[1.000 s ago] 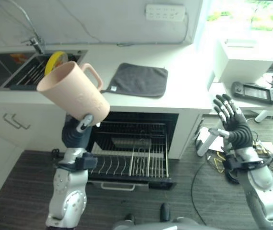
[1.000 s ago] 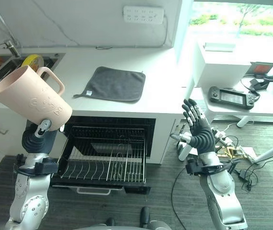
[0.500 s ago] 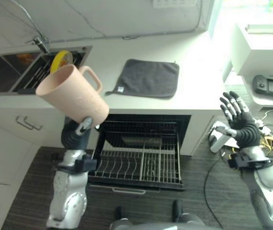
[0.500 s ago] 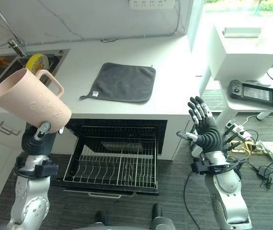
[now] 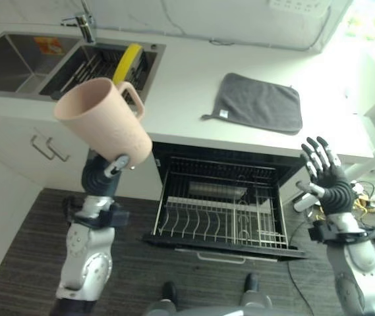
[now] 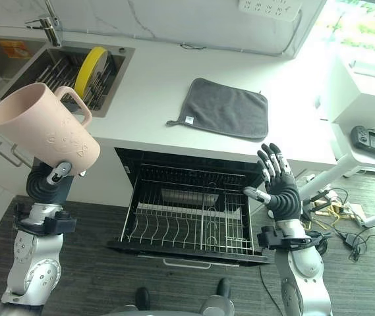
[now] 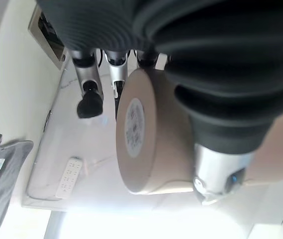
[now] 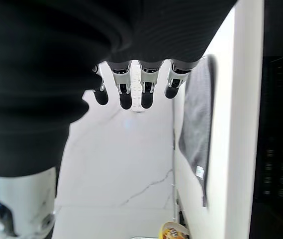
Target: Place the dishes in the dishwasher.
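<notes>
Dishwasher [image 6: 187,217] stood open below the counter [image 6: 174,92] with its pulled-out rack [image 6: 190,227] bare, so loading had not begun, while the pink mug [image 5: 105,122] was raised at left, grasped by the left hand [image 5: 116,166], and the right hand [image 6: 278,184] hovered spread, empty.

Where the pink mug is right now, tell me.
The pink mug is in the left hand, held up tilted on the robot's left, in front of the sink and left of the open dishwasher rack.
</notes>
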Tool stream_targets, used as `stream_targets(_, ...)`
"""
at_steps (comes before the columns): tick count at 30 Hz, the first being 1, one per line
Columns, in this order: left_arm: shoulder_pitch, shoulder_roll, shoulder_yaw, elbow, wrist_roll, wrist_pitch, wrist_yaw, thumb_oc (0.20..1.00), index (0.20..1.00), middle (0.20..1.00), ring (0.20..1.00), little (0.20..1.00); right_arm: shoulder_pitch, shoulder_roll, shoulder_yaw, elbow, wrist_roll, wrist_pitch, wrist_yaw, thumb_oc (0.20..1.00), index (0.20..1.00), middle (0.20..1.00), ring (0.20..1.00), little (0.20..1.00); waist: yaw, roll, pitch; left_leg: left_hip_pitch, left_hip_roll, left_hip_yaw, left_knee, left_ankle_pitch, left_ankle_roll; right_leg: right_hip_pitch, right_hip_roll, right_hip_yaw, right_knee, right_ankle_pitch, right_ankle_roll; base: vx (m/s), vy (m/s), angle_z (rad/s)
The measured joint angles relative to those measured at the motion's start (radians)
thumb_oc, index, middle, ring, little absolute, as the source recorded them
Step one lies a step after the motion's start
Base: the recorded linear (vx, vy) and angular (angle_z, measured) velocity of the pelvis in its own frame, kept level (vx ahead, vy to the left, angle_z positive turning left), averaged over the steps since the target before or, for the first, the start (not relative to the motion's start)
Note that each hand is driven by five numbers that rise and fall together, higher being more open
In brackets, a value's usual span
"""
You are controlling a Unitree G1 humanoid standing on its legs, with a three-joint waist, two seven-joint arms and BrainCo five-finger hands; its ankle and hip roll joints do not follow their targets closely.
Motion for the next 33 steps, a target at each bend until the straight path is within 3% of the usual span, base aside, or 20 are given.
stream_targets(3,-0.087,0.027,-0.075,0.003,0.169,0.024,0.106,0.2,0.2,0.2,0.2,0.2,-0.183,-0.048,0.091,0.038,0.0,0.016,-0.034,1.0,1.0,1.0,1.0,1.0,0.035,0.006,-0.001,0.004,0.024,0.001,-0.001,0.01,-0.029,0.041,0.029,-0.038,-0.058,-0.02,0.031,-0.04,-0.103,0.01)
stream_targets(7,-0.08,0.024,-0.101,0.02,0.378,0.042,0.209,0.2,0.2,0.2,0.2,0.2,-0.225,-0.113,0.09,0.034,0.022,0.04,-0.051,1.0,1.0,1.0,1.0,1.0,0.032,0.062,-0.012,0.017,0.09,-0.003,-0.001,0.019,-0.059,0.06,0.098,-0.047,-0.058,-0.042,0.003,0.02,-0.128,-0.01)
stream_targets(13,-0.109,0.005,-0.163,0.086,0.664,0.035,0.405,0.2,0.2,0.2,0.2,0.2,-0.205,-0.128,0.087,0.034,0.078,0.071,-0.053,1.0,1.0,1.0,1.0,1.0,0.008,0.088,-0.03,0.028,0.139,-0.005,-0.001,0.022,-0.065,0.07,0.151,-0.048,-0.058,-0.055,-0.024,0.0,-0.105,-0.04)
stream_targets(16,-0.185,-0.014,-0.259,0.161,0.762,0.044,0.502,0.2,0.2,0.2,0.2,0.2,-0.27,-0.143,0.195,0.031,0.079,0.086,-0.058,1.0,1.0,1.0,1.0,1.0,0.007,0.12,-0.06,0.033,0.144,-0.002,-0.001,0.024,-0.068,0.072,0.156,-0.046,-0.058,-0.053,-0.027,-0.01,-0.075,-0.04)
stream_targets(22,-0.209,-0.052,-0.292,0.182,0.808,0.076,0.596,0.2,0.2,0.2,0.2,0.2,-0.293,-0.14,0.251,0.015,0.079,0.11,-0.06,1.0,1.0,1.0,1.0,1.0,0.007,0.132,-0.085,0.043,0.15,0.001,-0.001,0.023,-0.067,0.075,0.164,-0.037,-0.058,-0.055,-0.033,0.01,-0.018,-0.03)
stream_targets(33,-0.212,-0.052,-0.369,0.202,0.809,0.107,0.595,0.2,0.2,0.2,0.2,0.2,-0.328,-0.09,0.341,0.016,0.09,0.154,-0.063,1.0,1.0,1.0,1.0,1.0,0.009,0.117,-0.109,0.044,0.148,0.003,-0.001,0.021,-0.063,0.075,0.162,-0.031,-0.058,-0.054,-0.035,0.02,0.0,-0.01)
